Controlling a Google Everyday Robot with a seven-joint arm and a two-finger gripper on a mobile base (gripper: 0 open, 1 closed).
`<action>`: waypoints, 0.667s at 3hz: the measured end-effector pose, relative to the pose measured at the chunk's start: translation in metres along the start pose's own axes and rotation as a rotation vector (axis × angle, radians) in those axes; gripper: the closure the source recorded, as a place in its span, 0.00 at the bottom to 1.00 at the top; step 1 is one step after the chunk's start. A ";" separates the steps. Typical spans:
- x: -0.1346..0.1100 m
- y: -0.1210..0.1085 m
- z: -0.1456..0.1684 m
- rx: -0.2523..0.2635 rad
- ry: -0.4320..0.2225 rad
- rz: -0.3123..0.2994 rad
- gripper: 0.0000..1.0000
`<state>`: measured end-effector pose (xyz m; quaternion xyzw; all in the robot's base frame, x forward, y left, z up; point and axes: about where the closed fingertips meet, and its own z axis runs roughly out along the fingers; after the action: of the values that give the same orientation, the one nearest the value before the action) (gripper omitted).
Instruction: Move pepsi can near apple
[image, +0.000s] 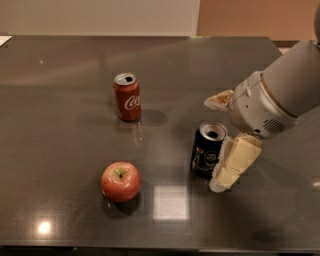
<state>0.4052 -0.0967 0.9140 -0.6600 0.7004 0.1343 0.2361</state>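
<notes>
The pepsi can (207, 151), dark navy with a silver top, stands upright on the dark table (60, 125), right of centre. The red apple (120, 181) lies to its front left, about a can's height away. My gripper (211, 145) comes in from the right and is open. Its near finger (235, 162) lies right against the can's right side. Its far finger (219, 100) is just behind the can, so the can stands between the two. I cannot tell whether either finger touches it.
A red Coca-Cola can (127, 96) stands upright behind and left of the pepsi can. My arm's large grey wrist (280, 97) fills the right side. The table's front edge runs along the bottom and a wall stands behind its far edge.
</notes>
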 end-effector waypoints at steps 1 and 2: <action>0.004 -0.008 0.001 0.024 -0.003 -0.003 0.00; 0.011 -0.013 0.002 0.034 0.000 0.006 0.00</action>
<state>0.4181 -0.1064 0.9084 -0.6538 0.7047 0.1232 0.2467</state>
